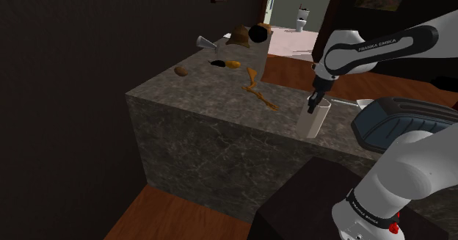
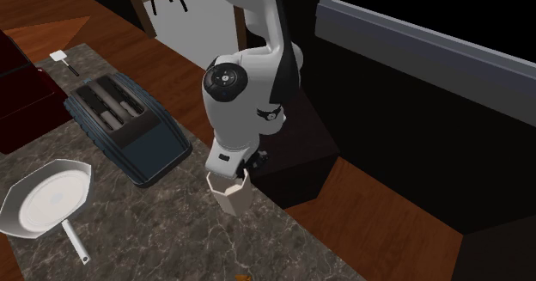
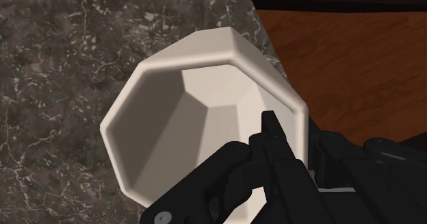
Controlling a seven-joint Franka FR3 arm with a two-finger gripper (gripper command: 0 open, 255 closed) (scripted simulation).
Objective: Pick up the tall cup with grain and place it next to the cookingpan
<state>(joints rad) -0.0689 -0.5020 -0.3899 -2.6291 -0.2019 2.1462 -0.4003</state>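
A tall, faceted white cup (image 2: 230, 195) stands upright on the dark marble counter (image 2: 155, 228), close to its edge. From above, my black gripper (image 2: 237, 173) is shut on the cup's rim. In the wrist view one finger (image 3: 271, 125) reaches inside the cup (image 3: 198, 85) and the other sits outside its wall. In the shoulder view the gripper (image 1: 314, 103) stands over the cup (image 1: 315, 121). The cup's inside looks plain white. A pale pan (image 2: 12, 204) with a grey handle lies on the counter at the second exterior view's left.
A dark blue toaster (image 2: 129, 133) sits between the pan and the cup, and a small spatula (image 2: 60, 58) lies beyond it. An orange wooden utensil (image 1: 257, 92) and several small items (image 1: 235, 44) lie at the counter's far end. The wooden floor (image 2: 386, 210) drops off past the edge.
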